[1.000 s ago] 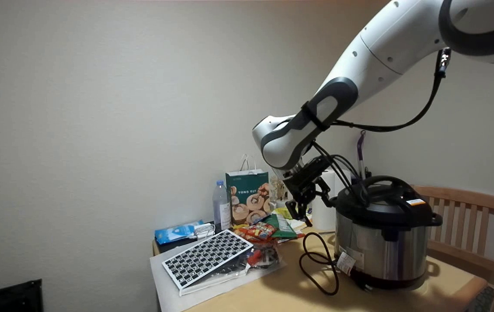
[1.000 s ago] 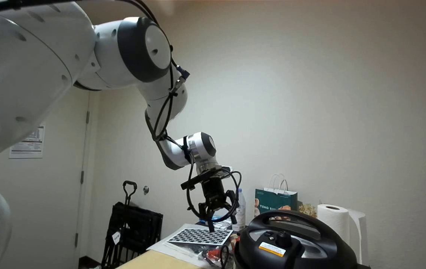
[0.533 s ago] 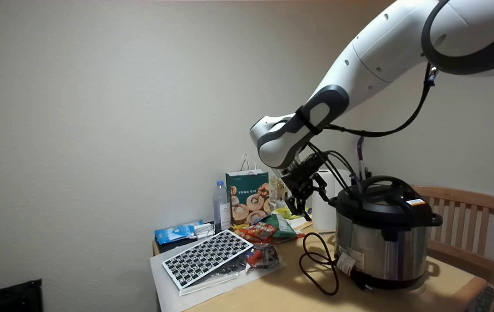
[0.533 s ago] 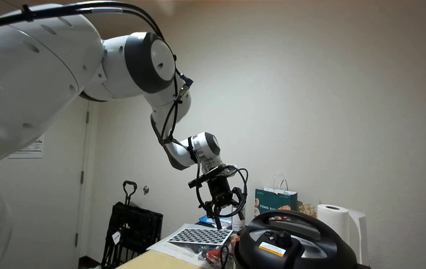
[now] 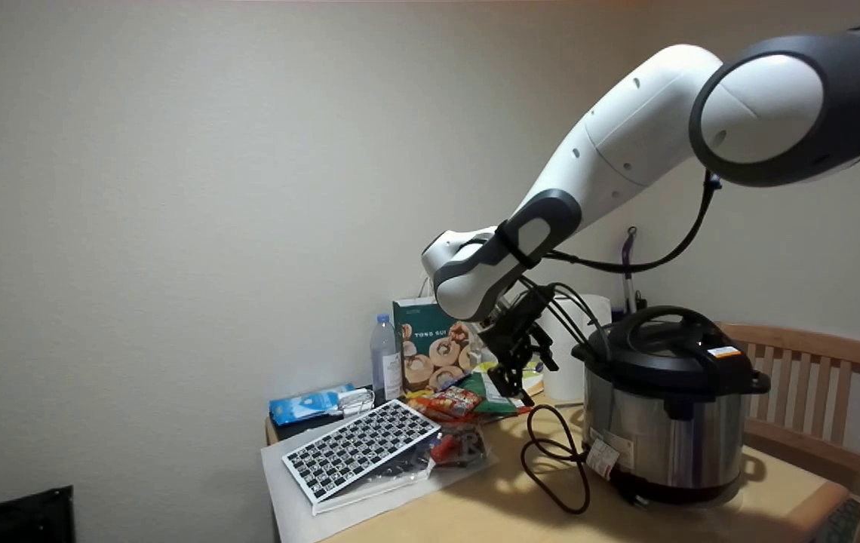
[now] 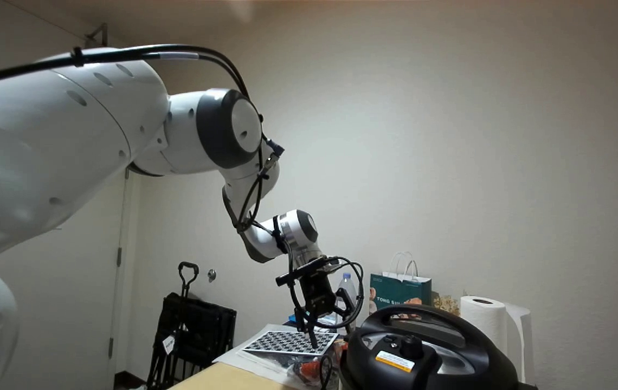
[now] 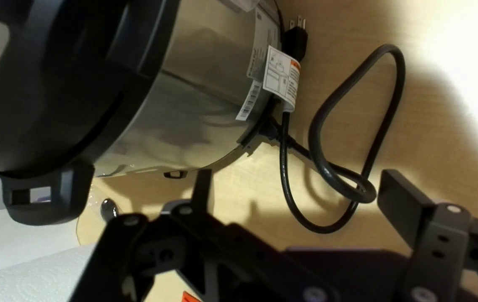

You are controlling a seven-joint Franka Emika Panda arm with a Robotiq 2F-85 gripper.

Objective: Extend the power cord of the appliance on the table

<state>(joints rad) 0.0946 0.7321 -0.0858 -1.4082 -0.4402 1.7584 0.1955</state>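
Note:
The appliance is a steel pressure cooker with a black lid, [image 5: 675, 437] on the table; its lid shows in an exterior view [image 6: 423, 349] and its side in the wrist view [image 7: 197, 96]. Its black power cord [image 7: 315, 130] lies looped beside its base, also in both exterior views [image 5: 589, 490] [image 6: 321, 369]. The plug [image 7: 295, 42] lies against the cooker, near a white tag [image 7: 281, 77]. My gripper [image 7: 297, 186] is open and empty, above the cord loops, which show between its fingers. In both exterior views my gripper [image 5: 539, 383] [image 6: 331, 336] hangs beside the cooker, pointing down.
A paper towel roll [image 5: 564, 347] stands behind the cooker. Snack bags [image 5: 453, 403], a checkered board [image 5: 362, 449], a bottle [image 5: 385, 358] and a green paper bag [image 5: 430, 339] are on the table's far side. A wooden chair [image 5: 815, 339] stands beyond the cooker.
The arm has come down, and my gripper is lower, closer to the table and cord. The fingers stay open. The cooker and cord have not moved.

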